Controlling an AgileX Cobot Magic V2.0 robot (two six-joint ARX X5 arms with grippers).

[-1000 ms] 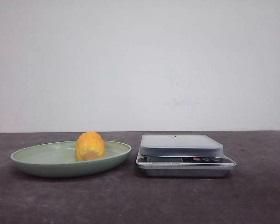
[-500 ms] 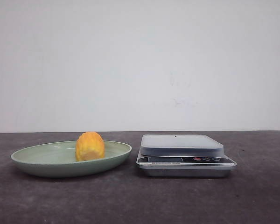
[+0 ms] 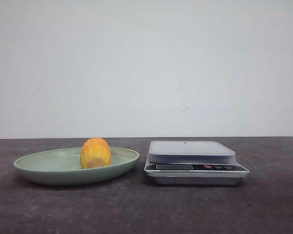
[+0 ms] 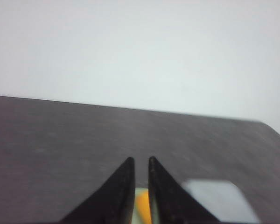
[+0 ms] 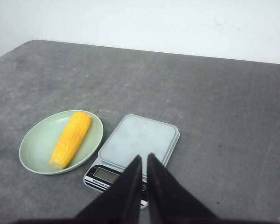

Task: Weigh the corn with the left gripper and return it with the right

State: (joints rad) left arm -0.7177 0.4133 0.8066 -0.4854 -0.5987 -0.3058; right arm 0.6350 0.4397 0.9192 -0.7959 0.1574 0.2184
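Note:
The corn point(image 3: 95, 153) is a yellow cob lying in a pale green plate point(image 3: 34, 163) on the left of the table, seen end-on from the front. The right wrist view shows its full length point(image 5: 71, 139) in the plate point(image 5: 35, 140). A silver kitchen scale point(image 3: 191, 151) stands just right of the plate, its platform bare point(image 5: 139, 140). My left gripper point(image 4: 140, 159) is shut and empty, high above the table, with a sliver of corn point(image 4: 143, 207) behind its fingers. My right gripper point(image 5: 144, 156) is shut and empty, above the scale's near edge. Neither gripper shows in the front view.
The dark grey table point(image 3: 146, 209) runs back to a white wall point(image 3: 146, 68). The scale's display and buttons point(image 3: 195, 167) face the robot. The scale platform also shows blurred in the left wrist view point(image 4: 219, 200).
In the front view the plate, corn and scale sit a few pixels further right than before. Nothing else differs.

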